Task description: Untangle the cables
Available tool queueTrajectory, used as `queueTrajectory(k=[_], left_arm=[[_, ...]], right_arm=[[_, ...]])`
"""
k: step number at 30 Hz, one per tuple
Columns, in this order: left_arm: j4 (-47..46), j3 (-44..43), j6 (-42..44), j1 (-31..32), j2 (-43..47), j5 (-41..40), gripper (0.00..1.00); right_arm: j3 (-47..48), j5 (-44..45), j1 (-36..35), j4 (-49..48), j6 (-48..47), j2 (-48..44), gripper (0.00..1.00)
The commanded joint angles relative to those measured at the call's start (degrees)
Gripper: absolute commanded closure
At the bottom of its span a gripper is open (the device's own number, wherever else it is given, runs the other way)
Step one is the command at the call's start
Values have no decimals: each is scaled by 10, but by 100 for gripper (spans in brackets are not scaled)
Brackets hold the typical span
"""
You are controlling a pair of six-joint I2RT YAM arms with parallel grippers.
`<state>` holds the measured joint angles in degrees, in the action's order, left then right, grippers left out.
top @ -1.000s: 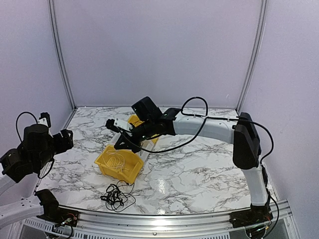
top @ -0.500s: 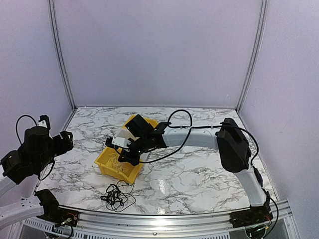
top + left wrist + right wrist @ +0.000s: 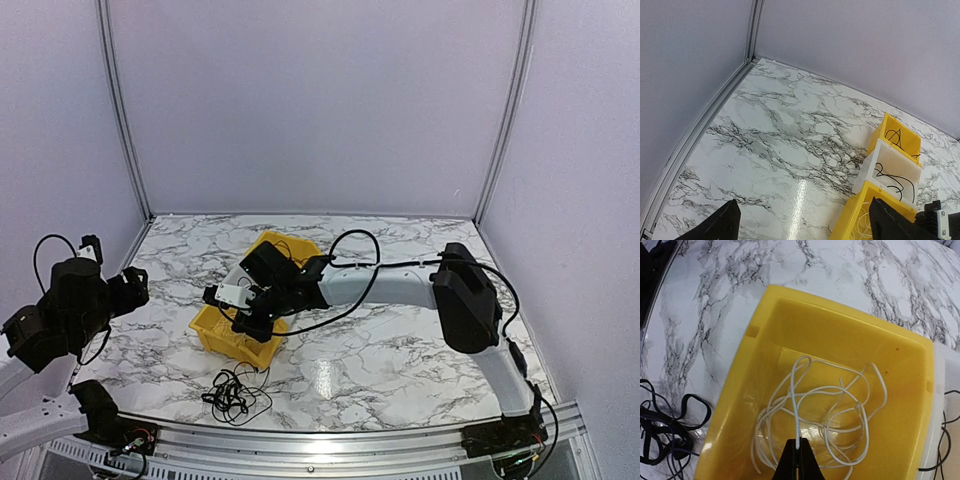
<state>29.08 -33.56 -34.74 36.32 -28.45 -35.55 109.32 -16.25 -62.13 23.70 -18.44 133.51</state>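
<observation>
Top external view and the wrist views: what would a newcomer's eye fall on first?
The bright yellow bin left of the middle of the marble table, with the right tool shut on a strand of the looped white cable lying inside it. Next, the black tangle of thin cords on the table just in front of that bin, near the front edge.

A cord in the nearest bin; tangle before it on the table; second bin, third bin seemingly abutting behind.
</observation>
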Motion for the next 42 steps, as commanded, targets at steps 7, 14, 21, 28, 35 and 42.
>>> queueTrajectory(k=[7,14,21,28,35,42], left_arm=[[9,8,33,-3,-41,98,1],[-13,1,73,-3,-80,225,4],[-37,-11,14,-3,-112,218,8],[-43,12,16,-3,-84,208,10],[-43,32,33,-3,-55,227,10],[-44,32,35,-3,-50,232,10]], right_arm=[[-43,45,9,-24,-47,-77,77],[-176,42,-9,-45,-40,-188,58],[-305,-42,-57,-68,44,-235,65],[-302,-58,-81,-72,159,-194,58],[-294,-42,-86,-73,240,-169,49],[-239,33,-110,-35,7,-173,69]])
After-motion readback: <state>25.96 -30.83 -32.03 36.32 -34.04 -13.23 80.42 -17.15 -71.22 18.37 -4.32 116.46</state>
